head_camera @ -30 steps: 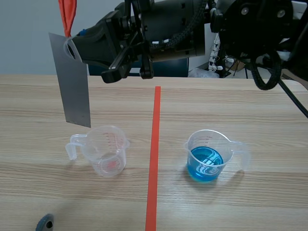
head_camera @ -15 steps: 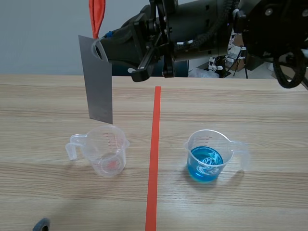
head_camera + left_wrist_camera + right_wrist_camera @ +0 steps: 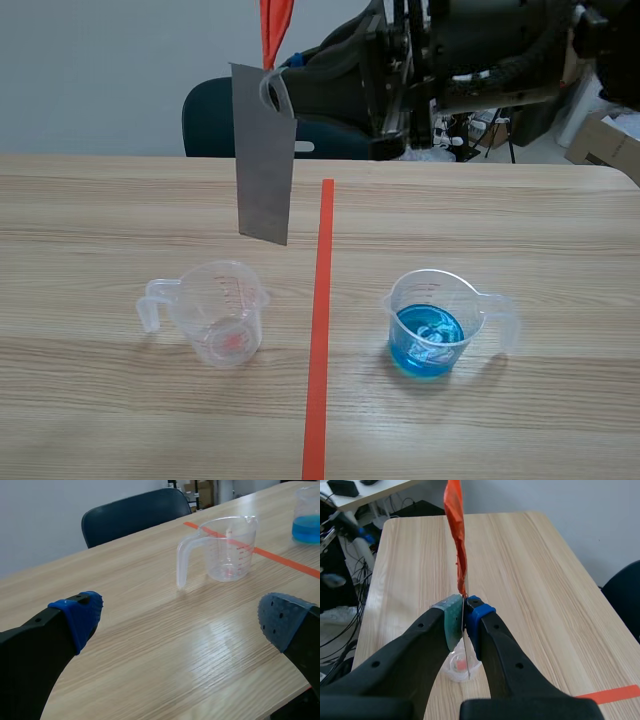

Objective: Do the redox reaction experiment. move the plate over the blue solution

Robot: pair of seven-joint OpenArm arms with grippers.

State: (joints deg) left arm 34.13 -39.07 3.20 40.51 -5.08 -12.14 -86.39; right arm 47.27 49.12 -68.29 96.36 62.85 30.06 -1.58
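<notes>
Where the scene view is taken, one grey metal plate (image 3: 265, 155) hangs upright above the worktop (image 3: 100, 210), long axis vertical, lower short edge pointing down, slightly tilted. Its top corner is pinched by the right jaws of the right arm (image 3: 450, 50), which crosses the upper part of the view. One orange-red strip (image 3: 273, 28) rises from the plate's top. The plate sits just left of the single tape line (image 3: 318, 330), behind the empty cup (image 3: 215, 312) and well apart from the cup of blue solution (image 3: 435, 322). Cups: two, both clear with handles. Chair (image 3: 205, 115): one, dark blue, beyond the far edge.

Left wrist view: left jaws spread wide, holding nothing, low over the worktop (image 3: 150, 630). Ahead stand the empty cup (image 3: 227, 550), the tape line (image 3: 280, 560) and, farther off, the cup of blue solution (image 3: 307, 515); the chair (image 3: 135, 512) is behind.

Right wrist view: right jaws closed on the plate (image 3: 464, 645), seen edge-on as one thin line between the pads. The strip (image 3: 456, 535) stands up from the grip. The empty cup (image 3: 462, 667) shows under the jaws, on the worktop (image 3: 520, 570).
</notes>
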